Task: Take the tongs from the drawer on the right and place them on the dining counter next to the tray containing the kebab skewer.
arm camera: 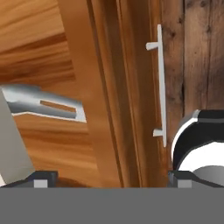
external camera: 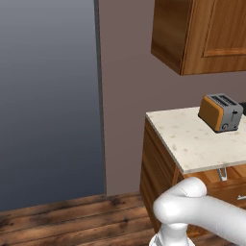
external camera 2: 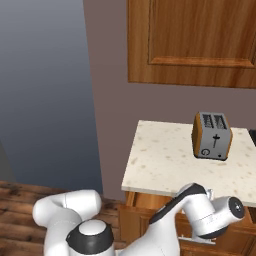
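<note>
Wood-plank flooring and a brown wall frame this corner of the kitchen, where a pale speckled table (external camera 2: 165, 160) carries an orange-sided toaster (external camera 2: 212, 136) under a wooden wall cabinet (external camera 2: 192, 42). Below the table's front edge the drawer (external camera 2: 145, 201) stands pulled out, and the white arm bends down over it at the lower right of the right base view.

In the hand view the gripper (arm camera: 111, 177) looks straight down along the drawer's front panel. Its two dark tips sit at the bottom corners of the frame, far apart, with nothing between them, so it is open and empty. The drawer's silver bar handle (arm camera: 160, 85) runs up and down the right part of that frame, outside the wooden front, with floor planks beyond it.

The tongs (arm camera: 48, 105) lie inside the drawer, at the middle left of the hand view. One slotted silver arm shows there, its tip pointing toward the drawer front; the rest runs off the left edge. A pale grey band at the lower left may be the other arm, though I cannot tell.

So the tongs lie left of and above the gripper's centre in that frame, with their long axis running roughly left to right, across the line of the handle. To my eye the gripper needs to shift inward over the drawer, away from the handle, before it can descend on them.
</note>
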